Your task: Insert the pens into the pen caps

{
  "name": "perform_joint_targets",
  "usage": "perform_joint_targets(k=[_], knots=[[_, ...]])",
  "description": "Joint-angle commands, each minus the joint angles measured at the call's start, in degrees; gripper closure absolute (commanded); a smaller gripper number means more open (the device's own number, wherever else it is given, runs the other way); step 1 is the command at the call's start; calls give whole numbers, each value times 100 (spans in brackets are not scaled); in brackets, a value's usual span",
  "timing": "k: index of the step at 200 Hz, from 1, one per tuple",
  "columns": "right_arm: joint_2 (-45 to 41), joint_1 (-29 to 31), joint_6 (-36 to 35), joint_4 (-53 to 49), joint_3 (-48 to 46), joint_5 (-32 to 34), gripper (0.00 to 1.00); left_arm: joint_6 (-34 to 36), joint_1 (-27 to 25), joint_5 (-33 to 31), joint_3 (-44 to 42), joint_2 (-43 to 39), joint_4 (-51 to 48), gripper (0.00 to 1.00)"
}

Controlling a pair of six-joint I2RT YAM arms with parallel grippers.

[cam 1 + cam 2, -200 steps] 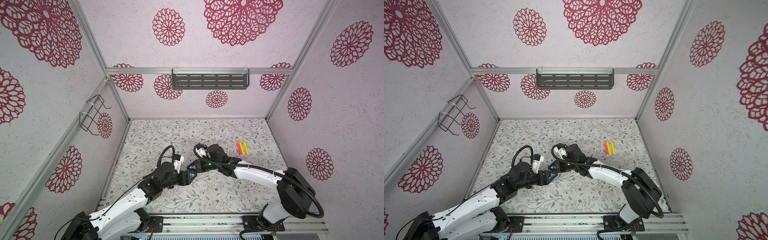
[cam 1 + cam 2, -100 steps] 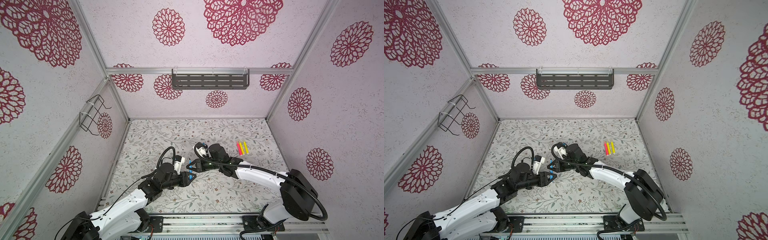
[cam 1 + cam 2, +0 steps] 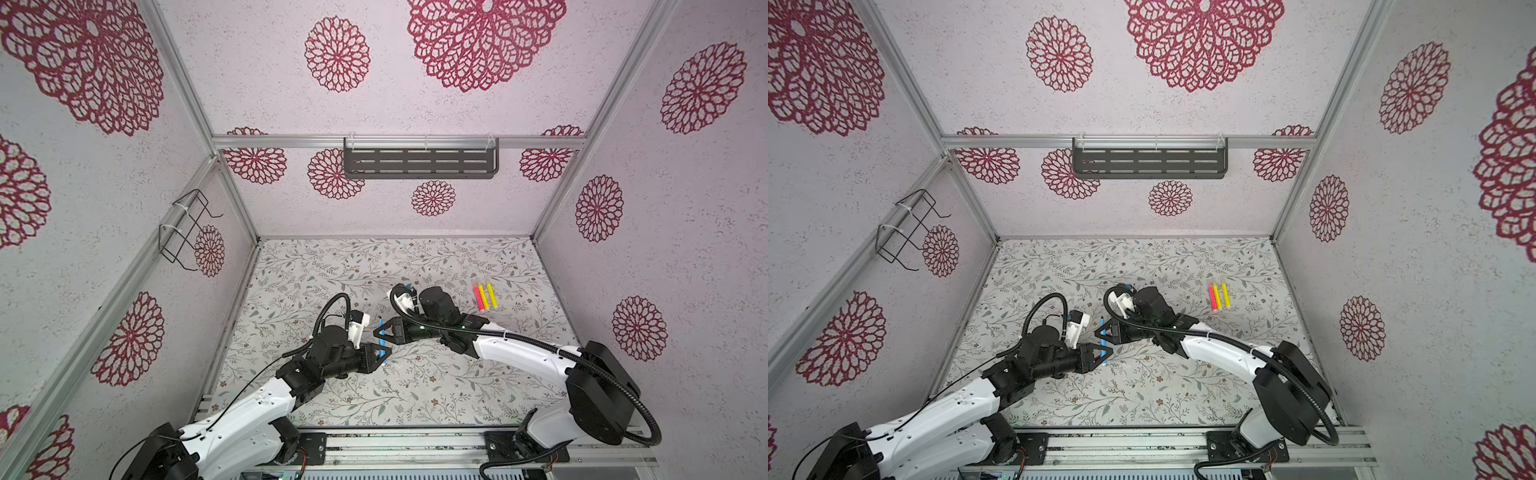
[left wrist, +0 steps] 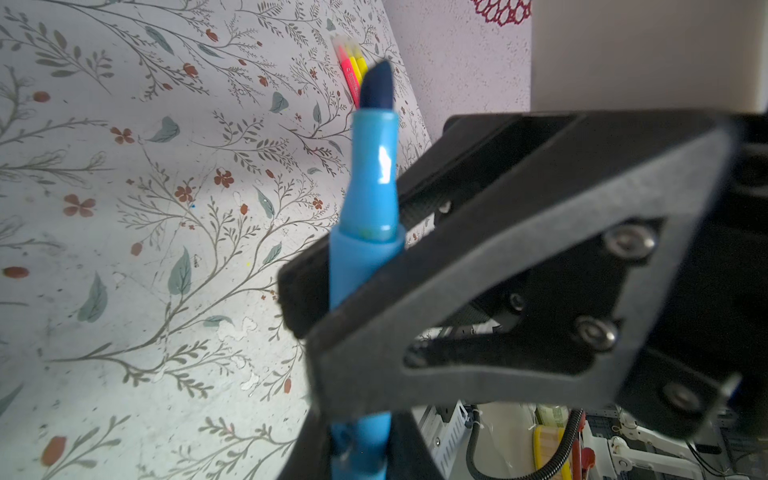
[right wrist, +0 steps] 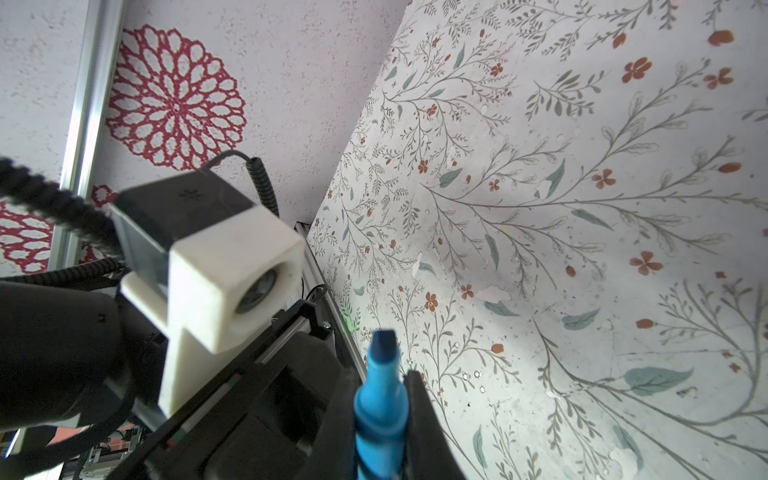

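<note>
Blue pen (image 4: pixel 368 199), its dark chisel tip bare, is held by both my end effectors at once above the floral table (image 3: pixel 316 266). The left gripper (image 3: pixel 385 353) is clamped on the rear of the barrel and the right gripper (image 3: pixel 378 331) on the middle, their fingers crossing close together. The left wrist camera housing (image 5: pixel 224 274) sits near the tip. The pink-red pen (image 3: pixel 478 298) and yellow pens (image 3: pixel 491 295) lie side by side, well apart to the right.

The blue pen (image 4: pixel 370 199) has a navy tip. The pink pen (image 3: pixel 478 298) and yellow pens (image 3: pixel 491 295) are neon-bright. The table (image 3: pixel 415 395) bears grey-green sprigs and rust-red flowers on off-white. The walls (image 3: pixel 395 108) carry crimson rosettes on pale lilac-grey.
</note>
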Motion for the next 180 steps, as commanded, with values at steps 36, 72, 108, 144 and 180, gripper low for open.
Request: perform_joint_targets(k=[36, 72, 108, 144, 180], knots=[[-664, 51, -276, -150, -29, 259, 60, 91, -17, -344, -65, -224, -58, 100], [-1014, 27, -468, -618, -38, 676, 52, 123, -27, -447, -97, -256, -170, 100], [-1592, -196, -559, -1939, -25, 2266, 50, 124, -21, -725, -62, -257, -499, 100], [-1982, -1090, -575, -3364, -117, 3360, 50, 135, -36, -845, -120, -303, -488, 100], [-1884, -1849, -867, -4298, -69, 4245, 53, 102, -44, -795, -220, -335, -363, 100]])
